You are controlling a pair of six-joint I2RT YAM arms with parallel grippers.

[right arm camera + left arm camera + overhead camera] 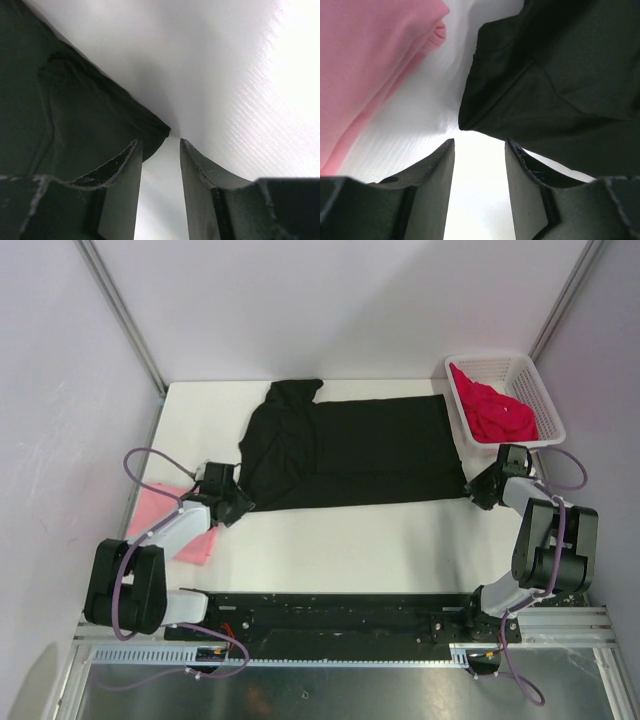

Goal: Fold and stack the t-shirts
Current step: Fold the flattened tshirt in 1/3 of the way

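Claws, 2: left claw (480, 145) & right claw (160, 142), both w/ fingers apart, each just at a near corner of the black tee (360, 450), which lies spread mid-bench (350, 540). We count 3 tees: pink tee (155, 508) beside left claw, red tee (495, 412) in 1 white basket (535, 375), far right.

Black tee (350, 450): spread flat as a long band across the far middle of the table (350, 540), with cloth bunched and wrinkled at the end on my left. Pink tee (158, 508): folded flat at the table edge on my left, just apart from the black. Crimson tee (497, 412): crumpled in the basket (540, 390), far right.
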